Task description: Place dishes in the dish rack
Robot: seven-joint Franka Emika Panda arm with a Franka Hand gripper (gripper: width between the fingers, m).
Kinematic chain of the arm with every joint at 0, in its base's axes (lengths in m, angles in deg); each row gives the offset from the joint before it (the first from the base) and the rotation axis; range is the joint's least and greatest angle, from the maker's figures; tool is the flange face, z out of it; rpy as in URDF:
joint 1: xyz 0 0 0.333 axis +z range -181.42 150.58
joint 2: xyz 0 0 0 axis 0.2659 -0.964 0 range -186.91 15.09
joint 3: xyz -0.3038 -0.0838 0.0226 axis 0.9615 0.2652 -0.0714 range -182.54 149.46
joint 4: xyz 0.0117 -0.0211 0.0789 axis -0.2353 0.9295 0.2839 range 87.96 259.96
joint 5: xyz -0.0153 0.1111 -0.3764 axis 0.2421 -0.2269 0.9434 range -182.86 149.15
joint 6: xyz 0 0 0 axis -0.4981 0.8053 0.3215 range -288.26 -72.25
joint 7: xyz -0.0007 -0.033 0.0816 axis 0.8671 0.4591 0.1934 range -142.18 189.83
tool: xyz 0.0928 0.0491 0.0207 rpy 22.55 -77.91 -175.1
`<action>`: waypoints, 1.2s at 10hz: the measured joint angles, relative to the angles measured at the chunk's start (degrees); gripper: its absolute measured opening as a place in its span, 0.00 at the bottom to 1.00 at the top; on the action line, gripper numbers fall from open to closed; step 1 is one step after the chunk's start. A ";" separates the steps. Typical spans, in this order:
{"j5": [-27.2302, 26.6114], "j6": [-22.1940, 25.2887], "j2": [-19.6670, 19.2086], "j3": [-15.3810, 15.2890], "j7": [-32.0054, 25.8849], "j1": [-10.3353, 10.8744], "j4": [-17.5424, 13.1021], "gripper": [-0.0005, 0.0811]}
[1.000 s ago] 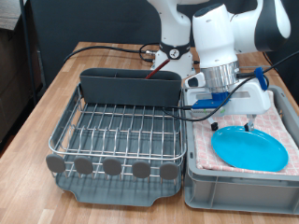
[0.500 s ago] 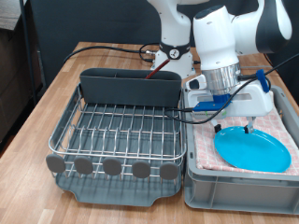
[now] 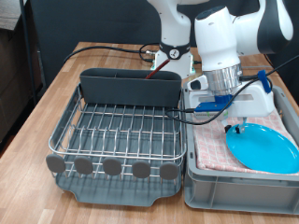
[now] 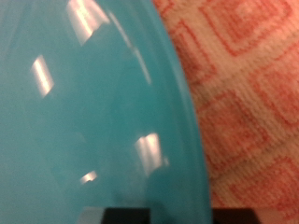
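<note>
Now we see our gripper [image 3: 237, 123] low over the light-blue plate [image 3: 263, 148] on the pink checked towel [image 4: 252, 103], beside the dish rack [image 3: 120, 131]; its fingers are partly open.

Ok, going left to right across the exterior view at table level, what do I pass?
Silver wire dish rack with its tall grey utensil caddy → grey bin lined with pink checked towel → round light-blue plate in that bin.

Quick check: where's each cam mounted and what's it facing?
Exterior view: off the arm, looking across the wooden table at the silver wire dish rack and grey towel-lined bin; white arm and gripper show.
Wrist view: on the hand, close above the round light-blue plate; dark finger edges show.
Shared: plate, pink checked towel.
</note>
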 joint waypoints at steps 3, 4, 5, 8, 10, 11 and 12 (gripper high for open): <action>-0.02 0.00 0.00 0.00 0.00 0.01 -0.14 0.06; -0.04 -0.03 0.00 0.01 0.00 0.00 -0.14 0.06; -0.04 -0.06 0.01 0.07 0.12 0.01 -0.14 0.06; 3.64 -0.06 0.29 1.53 3.13 0.73 0.06 0.06; 8.09 0.26 1.03 3.37 6.74 1.79 0.39 0.04; 10.44 0.58 1.45 4.45 8.70 2.40 0.54 0.04; 12.89 1.24 1.93 5.67 10.77 3.03 0.65 0.04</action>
